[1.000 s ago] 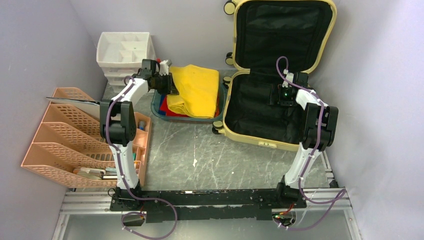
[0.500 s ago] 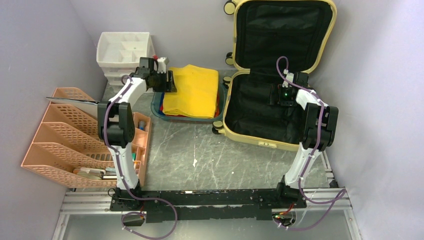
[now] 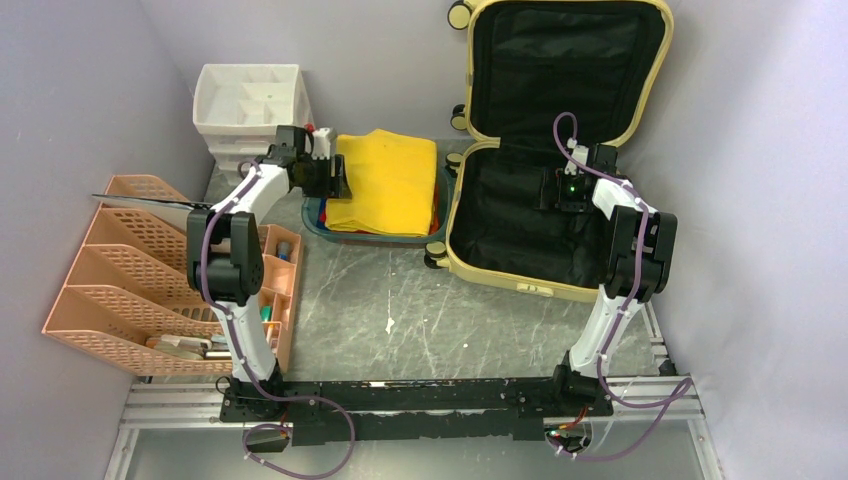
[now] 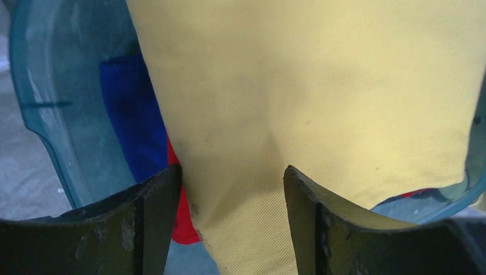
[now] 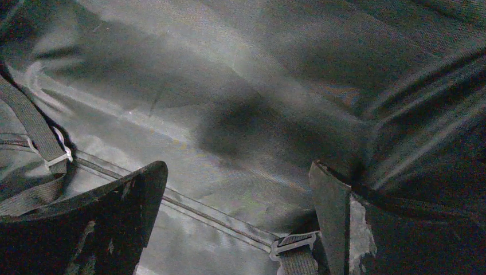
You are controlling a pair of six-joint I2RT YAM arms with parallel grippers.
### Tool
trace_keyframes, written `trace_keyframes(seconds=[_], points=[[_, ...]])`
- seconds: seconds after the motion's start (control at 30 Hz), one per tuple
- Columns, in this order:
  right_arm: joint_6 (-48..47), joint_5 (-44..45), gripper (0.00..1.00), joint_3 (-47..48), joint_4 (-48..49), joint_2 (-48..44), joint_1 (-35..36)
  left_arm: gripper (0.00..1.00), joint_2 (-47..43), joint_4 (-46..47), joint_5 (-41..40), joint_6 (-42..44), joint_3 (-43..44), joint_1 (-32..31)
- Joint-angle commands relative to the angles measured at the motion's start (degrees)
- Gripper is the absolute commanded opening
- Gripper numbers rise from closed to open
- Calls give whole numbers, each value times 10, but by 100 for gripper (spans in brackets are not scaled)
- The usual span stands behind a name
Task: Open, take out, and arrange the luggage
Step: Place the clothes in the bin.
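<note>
Luggage (image 3: pixel 505 225): lies open at the back right of the surface (image 3: pixel 400 300), lid upright against the rear wall, black lining exposed. Right end effector (image 5: pixel 238 169): inside the lower shell, just above the lining, jaws wide, gripping nothing. Left end effector (image 4: pixel 232 172): well apart from the luggage, over the yellow cloth (image 3: pixel 385 180) in the teal tray (image 4: pixel 46 114), jaws parted, cloth not pinched. Surface: grey marbled. Pale walls on three sides. White drawer unit (image 3: pixel 245 105) back left; orange file rack (image 3: pixel 110 290) left.
</note>
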Motion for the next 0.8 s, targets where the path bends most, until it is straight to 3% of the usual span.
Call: trace_keyframes(seconds=[0.0,0.27,0.57,0.67,0.77], points=[[2,-17,100,-1,-10,-18,-2,70,-31,-27,-10,25,-12,5],[0,-19,100,-3,-9,-22,-3,67,-23,-28,-46,27,-8,9],[0,-20,100,-4,-8,-22,-3,90,-110,46,-7,22,34,0],[1,-21,100,-4,-7,-22,-3,85,-98,64,-40,33,62,-29],[2,-20,100,-5,-6,-22,-3,70,-60,67,-69,34,96,-62]])
